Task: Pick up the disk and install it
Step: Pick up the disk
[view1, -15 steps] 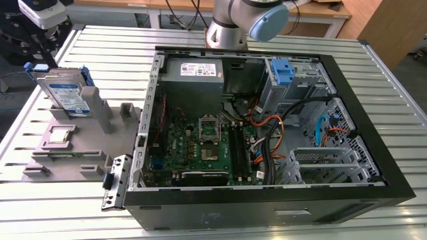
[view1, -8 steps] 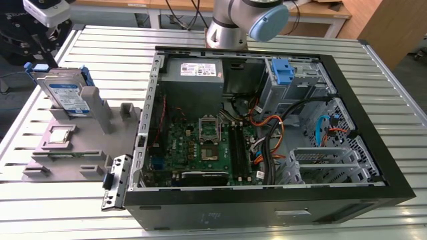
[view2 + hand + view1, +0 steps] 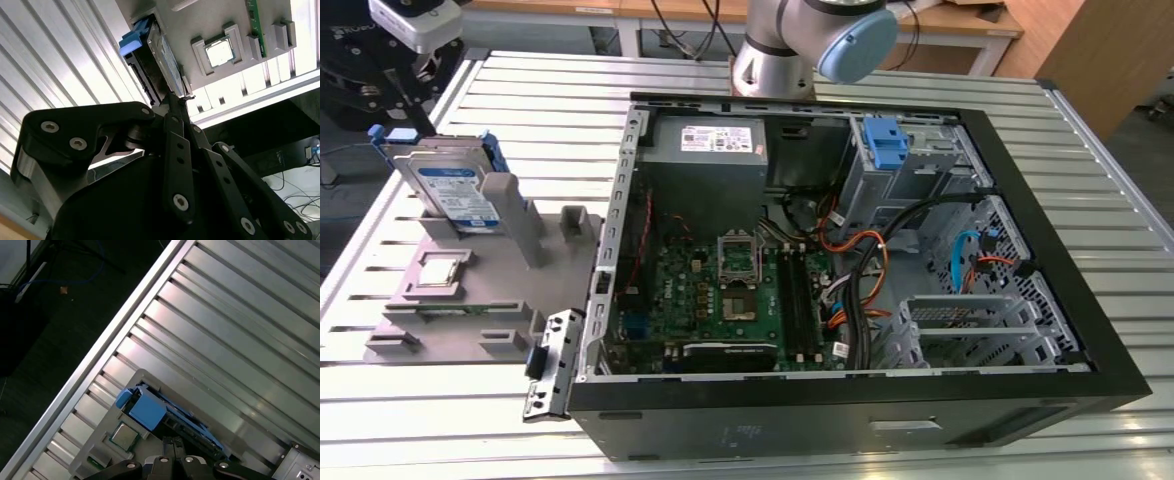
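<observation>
Gripper (image 3: 174, 100) clenched on nothing, poised over disk (image 3: 159, 56); disk upright in grey holder (image 3: 460, 300) on desk (image 3: 534, 90), at exterior view's left of open computer case (image 3: 854, 415).

Robotics lab: slatted aluminium desk (image 3: 534, 110), open black desktop computer case (image 3: 854, 410) at frame centre, grey-and-blue robot arm (image 3: 814, 40) at top centre.

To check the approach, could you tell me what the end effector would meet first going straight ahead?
Probably the disk, standing on edge in the grey holder just beyond the end effector; depth is unclear.
</observation>
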### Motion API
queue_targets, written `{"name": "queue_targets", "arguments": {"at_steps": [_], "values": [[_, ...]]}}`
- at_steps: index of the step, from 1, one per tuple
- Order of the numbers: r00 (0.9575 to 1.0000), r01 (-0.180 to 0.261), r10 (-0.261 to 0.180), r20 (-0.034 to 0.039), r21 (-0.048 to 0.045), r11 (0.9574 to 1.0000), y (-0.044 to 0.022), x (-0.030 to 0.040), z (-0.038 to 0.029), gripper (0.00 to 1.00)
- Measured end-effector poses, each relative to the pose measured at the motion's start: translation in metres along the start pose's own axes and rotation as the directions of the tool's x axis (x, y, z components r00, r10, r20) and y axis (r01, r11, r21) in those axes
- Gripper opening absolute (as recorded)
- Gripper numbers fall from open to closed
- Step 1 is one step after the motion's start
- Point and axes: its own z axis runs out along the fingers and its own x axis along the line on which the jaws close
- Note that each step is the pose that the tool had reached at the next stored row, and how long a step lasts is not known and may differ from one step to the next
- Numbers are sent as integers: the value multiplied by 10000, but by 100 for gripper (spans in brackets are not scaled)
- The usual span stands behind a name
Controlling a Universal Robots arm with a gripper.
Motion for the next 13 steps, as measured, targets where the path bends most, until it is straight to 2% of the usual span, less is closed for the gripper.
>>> {"name": "queue_targets", "arguments": {"at_steps": [2,6,9,13], "values": [[10000,92,-92,-4,1,10000,0,0,1,11],[9969,783,-783,-40,8,9969,0,0,7,11],[9912,1325,-1325,-70,12,9912,0,0,10,11],[9806,1960,-1960,-100,10,9806,-1,0,14,11]]}}
